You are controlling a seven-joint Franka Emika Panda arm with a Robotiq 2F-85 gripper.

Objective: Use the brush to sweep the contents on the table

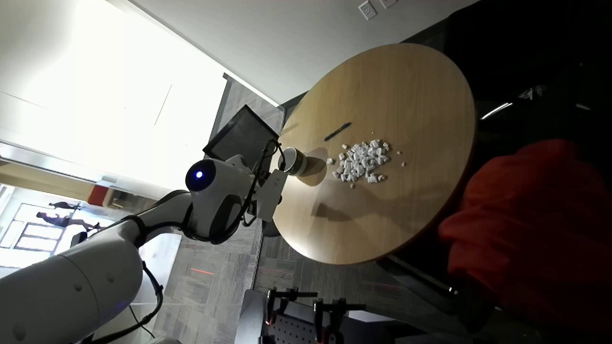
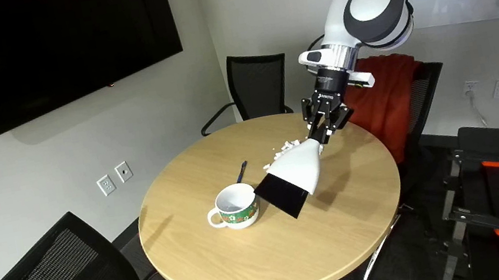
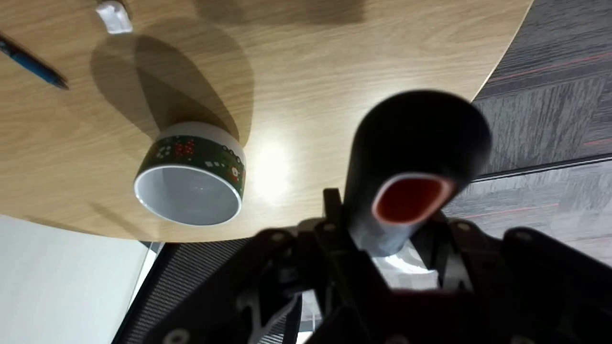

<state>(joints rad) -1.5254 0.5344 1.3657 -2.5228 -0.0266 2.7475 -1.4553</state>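
My gripper is shut on the dark handle of a brush, with a white head and black bristles slanting downward. The brush is held above the table, near the mug. In the wrist view, the jaws close round a dark part of the brush with a red-lined oval opening. The contents, a heap of white bits, lie mid-table; the brush partly hides them in an exterior view. One bit shows in the wrist view. In an exterior view the arm hides the brush.
A patterned mug stands close beside the bristles; it also shows in the wrist view. A blue pen lies between mug and heap. Chairs stand round the table, one draped with red cloth. A screen hangs on the wall.
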